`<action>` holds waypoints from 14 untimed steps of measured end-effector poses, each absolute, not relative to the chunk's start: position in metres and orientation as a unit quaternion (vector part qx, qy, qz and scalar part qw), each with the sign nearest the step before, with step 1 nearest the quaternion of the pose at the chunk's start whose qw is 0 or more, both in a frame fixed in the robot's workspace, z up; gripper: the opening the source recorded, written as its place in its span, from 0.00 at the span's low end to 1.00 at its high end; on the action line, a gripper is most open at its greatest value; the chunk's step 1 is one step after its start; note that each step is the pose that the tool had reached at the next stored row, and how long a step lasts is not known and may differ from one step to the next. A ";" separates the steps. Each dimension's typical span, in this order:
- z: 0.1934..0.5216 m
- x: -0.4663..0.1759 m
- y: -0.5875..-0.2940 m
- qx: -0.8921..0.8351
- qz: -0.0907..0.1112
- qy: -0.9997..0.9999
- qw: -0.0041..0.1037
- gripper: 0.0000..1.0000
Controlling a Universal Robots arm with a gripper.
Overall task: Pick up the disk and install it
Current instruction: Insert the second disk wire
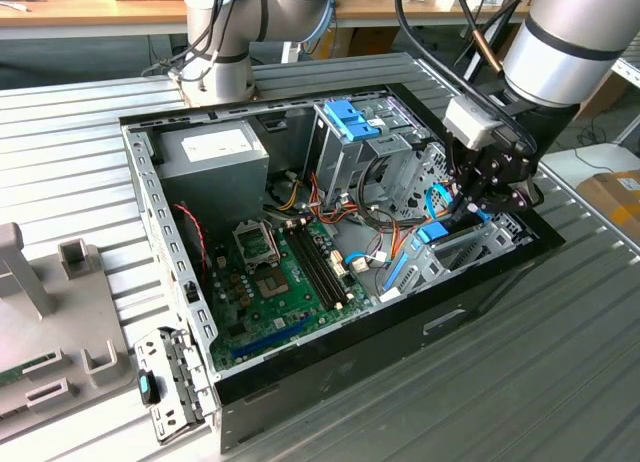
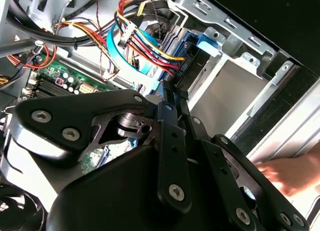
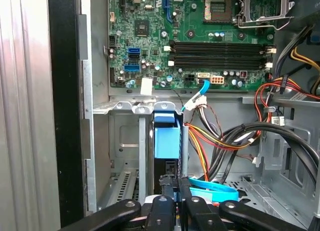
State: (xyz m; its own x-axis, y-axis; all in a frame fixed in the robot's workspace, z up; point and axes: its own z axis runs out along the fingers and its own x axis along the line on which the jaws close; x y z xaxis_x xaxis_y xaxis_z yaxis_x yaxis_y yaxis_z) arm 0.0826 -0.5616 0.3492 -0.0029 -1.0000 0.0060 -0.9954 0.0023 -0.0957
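We are seeing the disk (image 3: 166, 143) standing on edge in the lower centre of the first wrist view, its blue rail facing us and its dark body just below, down inside the metal bay (image 3: 122, 141) of the open computer case (image 1: 480, 282). The end effector (image 3: 171, 188) is holding its fingers shut just beside the disk's lower end, and in the exterior view it is sitting at the right of the frame over the same bay. We are judging the disk as stiff, fairly dense and fragile, with smooth plastic rails that could slip, so gripping across the thin body between the rails looks soundest. Coloured cables (image 3: 220, 136) are crowding just beside it, with the motherboard (image 3: 200, 36) beyond.
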 end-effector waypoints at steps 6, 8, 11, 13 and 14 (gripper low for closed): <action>0.349 0.084 -0.561 -0.705 -0.037 0.707 0.030 0.16; 0.350 0.084 -0.561 -0.705 -0.037 0.707 0.030 0.16; 0.350 0.083 -0.561 -0.705 -0.037 0.707 0.030 0.16; 0.348 0.082 -0.561 -0.705 -0.038 0.707 0.030 0.16; 0.345 0.081 -0.562 -0.705 -0.038 0.707 0.030 0.16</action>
State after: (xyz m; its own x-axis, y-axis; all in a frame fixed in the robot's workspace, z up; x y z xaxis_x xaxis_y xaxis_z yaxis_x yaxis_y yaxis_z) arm 0.0806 -0.5618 0.3454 -0.0029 -0.9999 0.0111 -0.9954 0.0018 -0.0957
